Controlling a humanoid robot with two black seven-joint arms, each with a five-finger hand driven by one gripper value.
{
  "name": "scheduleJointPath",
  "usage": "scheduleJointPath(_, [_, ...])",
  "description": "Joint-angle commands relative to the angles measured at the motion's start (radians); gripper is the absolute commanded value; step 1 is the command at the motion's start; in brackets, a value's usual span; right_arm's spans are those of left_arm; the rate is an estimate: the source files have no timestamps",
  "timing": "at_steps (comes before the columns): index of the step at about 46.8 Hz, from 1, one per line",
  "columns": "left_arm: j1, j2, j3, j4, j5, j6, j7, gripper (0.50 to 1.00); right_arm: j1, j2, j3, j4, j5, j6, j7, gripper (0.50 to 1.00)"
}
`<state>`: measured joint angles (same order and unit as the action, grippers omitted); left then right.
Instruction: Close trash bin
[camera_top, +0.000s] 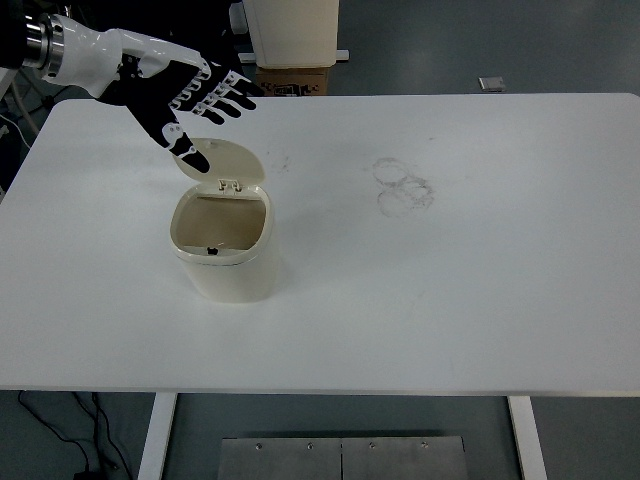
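A cream trash bin (228, 260) stands on the white table (450, 290), left of centre. Its hinged lid (228, 161) is flipped up and back, leaving the bin's mouth open. My left hand (190, 105) hovers just above and behind the lid with its fingers spread and nothing held. The thumb tip lies over the lid's left edge. The right arm is out of sight.
Faint ring stains (402, 185) mark the table right of centre. Beyond the far edge stand a cardboard box (292, 80) and a white appliance (290, 30). A small grey object (490, 84) lies on the floor at the back right.
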<state>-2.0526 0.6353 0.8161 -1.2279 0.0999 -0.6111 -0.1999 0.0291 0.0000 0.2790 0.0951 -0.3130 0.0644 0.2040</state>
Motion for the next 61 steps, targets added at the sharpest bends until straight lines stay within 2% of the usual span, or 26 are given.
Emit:
scheduleJointPath(1, [-0.008, 0.000, 0.000, -0.021, 0.001, 0.000, 0.028, 1.000, 0.000, 0.000, -0.001, 0.000, 0.000, 0.000, 0.000, 0.991])
scheduleJointPath(7, [-0.008, -0.002, 0.000, -0.033, 0.003, 0.000, 0.115, 1.000, 0.000, 0.000, 0.000, 0.000, 0.000, 0.000, 0.000, 0.991])
scheduleJointPath(11, [-0.008, -0.003, 0.001, -0.033, 0.003, 0.000, 0.146, 1.000, 0.000, 0.000, 0.000, 0.000, 0.000, 0.000, 0.000, 0.991])
scheduleJointPath(22, [-0.011, -0.016, 0.000, -0.036, 0.003, 0.000, 0.165, 1.000, 0.000, 0.000, 0.000, 0.000, 0.000, 0.000, 0.000, 0.991])
scheduleJointPath(31, [-0.047, -0.016, 0.000, -0.110, 0.003, 0.000, 0.194, 1.000, 0.000, 0.000, 0.000, 0.000, 0.000, 0.000, 0.000, 0.991])
scheduleJointPath(61, [-0.015, -0.039, 0.014, -0.190, 0.004, 0.000, 0.255, 1.000, 0.000, 0.000, 0.000, 0.000, 0.000, 0.000, 0.000, 0.991])
